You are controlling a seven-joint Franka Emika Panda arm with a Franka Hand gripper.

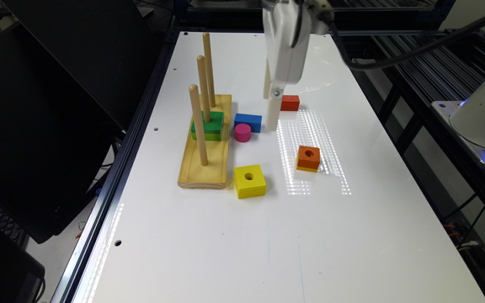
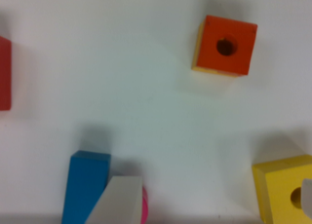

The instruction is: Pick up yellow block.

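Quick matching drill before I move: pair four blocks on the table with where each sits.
Things:
1. yellow block
2. green block
3. pink cylinder
4. red block

Places:
A. threaded on the middle peg of the wooden base
B. beside the near end of the base
C. farthest back, beyond the gripper
D. just in front of the blue block

Pairs: 1-B, 2-A, 3-D, 4-C

A square orange wooden block (image 2: 225,45) with a round centre hole and a thin yellow underside lies flat on the white table surface (image 2: 146,87). Well apart from it sit a larger all-yellow square holed block (image 2: 282,187), a blue rectangular block (image 2: 85,185) and a red block (image 2: 4,73). A pale gripper finger (image 2: 117,202) overlaps the blue block and a pink piece (image 2: 145,207) beside it.
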